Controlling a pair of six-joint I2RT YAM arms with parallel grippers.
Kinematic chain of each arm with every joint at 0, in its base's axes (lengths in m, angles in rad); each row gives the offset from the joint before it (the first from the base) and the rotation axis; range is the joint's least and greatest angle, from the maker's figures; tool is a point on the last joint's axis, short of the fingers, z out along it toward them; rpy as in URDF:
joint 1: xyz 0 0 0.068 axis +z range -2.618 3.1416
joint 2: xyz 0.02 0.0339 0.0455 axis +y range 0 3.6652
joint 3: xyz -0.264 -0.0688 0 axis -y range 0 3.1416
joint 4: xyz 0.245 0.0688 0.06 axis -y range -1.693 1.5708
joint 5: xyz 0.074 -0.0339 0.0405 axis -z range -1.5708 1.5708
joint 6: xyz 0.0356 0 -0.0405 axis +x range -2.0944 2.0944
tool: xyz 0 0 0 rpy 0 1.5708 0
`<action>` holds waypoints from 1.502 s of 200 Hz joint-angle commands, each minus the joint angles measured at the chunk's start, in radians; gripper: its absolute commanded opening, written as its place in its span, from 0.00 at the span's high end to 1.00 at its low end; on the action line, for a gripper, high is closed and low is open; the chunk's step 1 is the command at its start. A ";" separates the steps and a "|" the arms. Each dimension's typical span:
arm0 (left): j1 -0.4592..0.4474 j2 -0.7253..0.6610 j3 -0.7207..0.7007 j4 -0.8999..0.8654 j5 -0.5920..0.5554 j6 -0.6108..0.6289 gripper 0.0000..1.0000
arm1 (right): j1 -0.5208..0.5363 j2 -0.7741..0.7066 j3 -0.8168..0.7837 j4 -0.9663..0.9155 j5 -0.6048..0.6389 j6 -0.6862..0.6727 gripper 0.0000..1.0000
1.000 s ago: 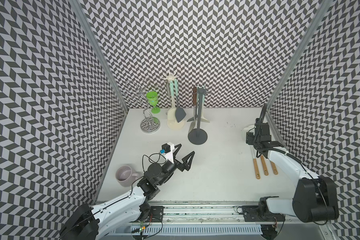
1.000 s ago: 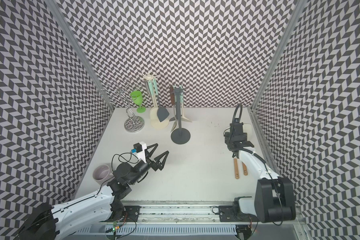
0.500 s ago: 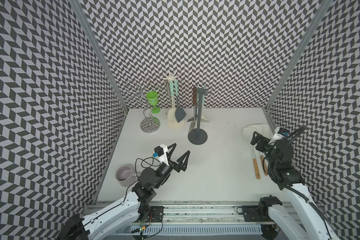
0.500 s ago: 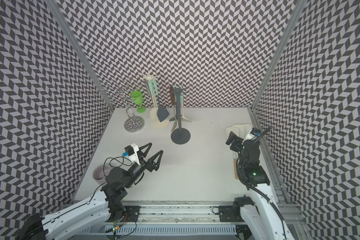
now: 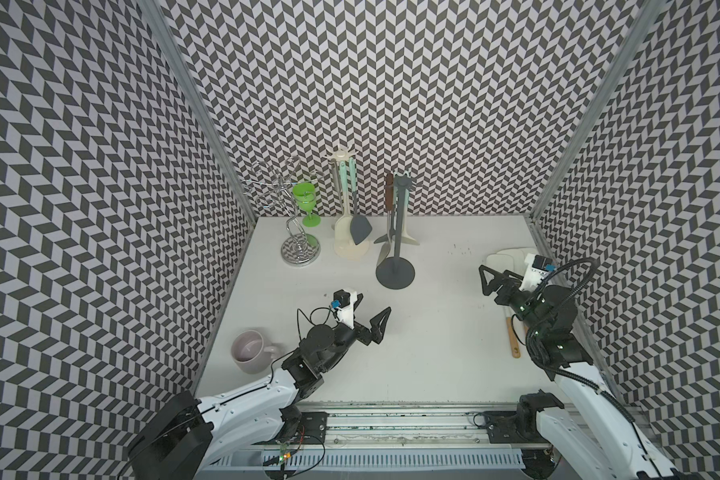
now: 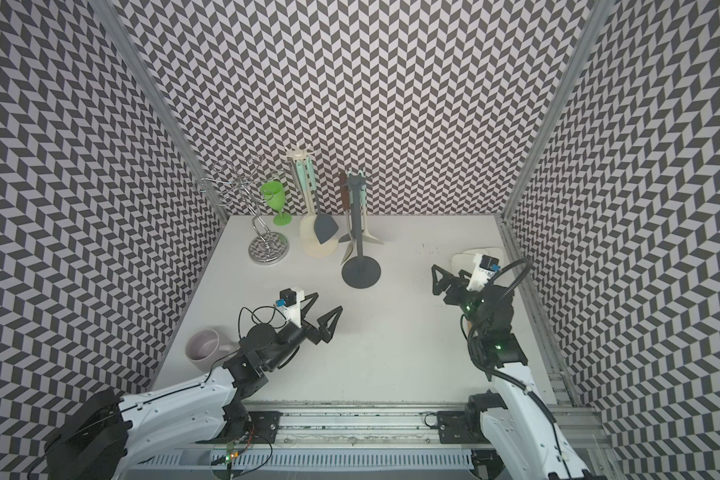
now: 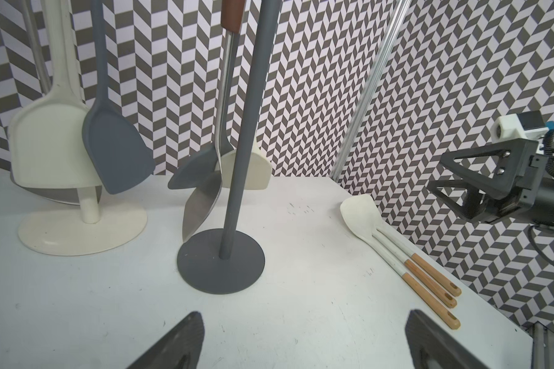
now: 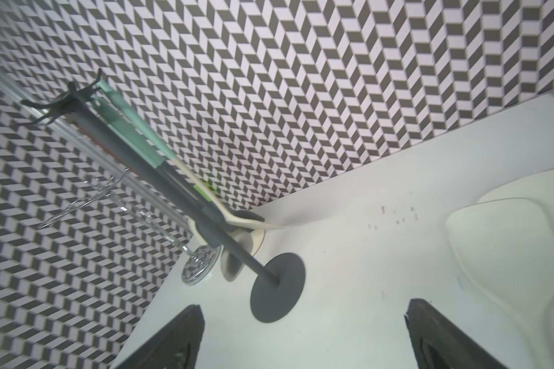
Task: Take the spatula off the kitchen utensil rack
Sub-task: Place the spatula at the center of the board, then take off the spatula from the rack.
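We see the right gripper [image 5: 484, 280], a second ago pointing down over the spatulas [image 7: 360, 214], now lifted and turned leftward, jaws spread and empty, while the left gripper [image 5: 375, 302] also gapes empty.

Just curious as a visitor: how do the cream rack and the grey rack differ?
The cream rack stands nearer the back wall, the grey rack farther forward. The cream rack carries a cream spatula and a dark grey spatula; the grey rack a steel spatula, among others. Both are upright poles on round bases with utensils hanging.
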 commanded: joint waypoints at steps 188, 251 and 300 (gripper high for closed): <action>0.104 0.177 0.132 -0.037 0.113 -0.135 0.00 | 0.226 0.833 0.662 0.436 -0.315 -0.107 0.42; 0.134 0.083 0.052 0.029 0.062 -0.150 0.00 | 0.304 1.013 0.854 0.474 -0.279 -0.189 0.45; 0.134 -0.019 -0.009 0.056 -0.015 -0.113 0.00 | 0.304 1.076 0.921 0.467 -0.292 -0.206 0.46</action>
